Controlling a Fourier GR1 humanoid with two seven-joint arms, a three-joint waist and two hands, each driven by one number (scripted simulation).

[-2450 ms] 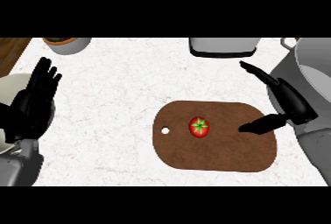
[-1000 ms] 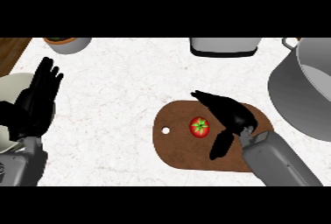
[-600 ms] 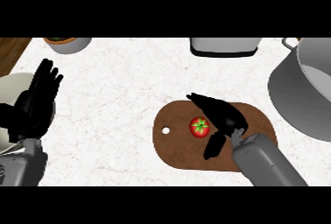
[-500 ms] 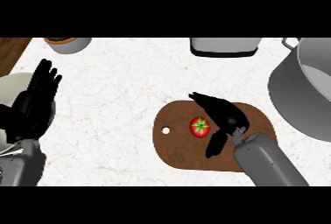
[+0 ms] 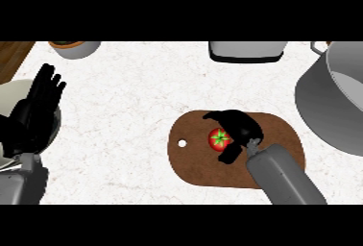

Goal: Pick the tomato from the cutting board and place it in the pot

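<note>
1. A brown wooden cutting board (image 5: 202, 168) with rounded corners and a small hole near its left end is laid on the white speckled worktop (image 5: 127, 96); all positions below are given relative to this board.
2. The red tomato (image 5: 220, 138), topped by a green star-shaped calyx, is seated on the board, slightly left of the board's centre and right of the hole.
3. The right hand (image 5: 241, 127) is held over the board's centre, with its grey forearm running off the board's near right corner. Its fingers (image 5: 212, 116) are arched over the far side of the red tomato and the thumb is curved along the near side, so the fruit is cupped from the right.
4. A large grey metal pot (image 5: 319, 115) is set just beyond the board's right end, apart from it.
5. The left hand (image 5: 35, 120) is seen well to the left of the board, fingers straight and pointing up, above a cream round plate (image 5: 10, 91).
6. A grey rectangular container (image 5: 248, 50) is placed well beyond the board's far edge, and a small grey plant pot far to the upper left.
</note>
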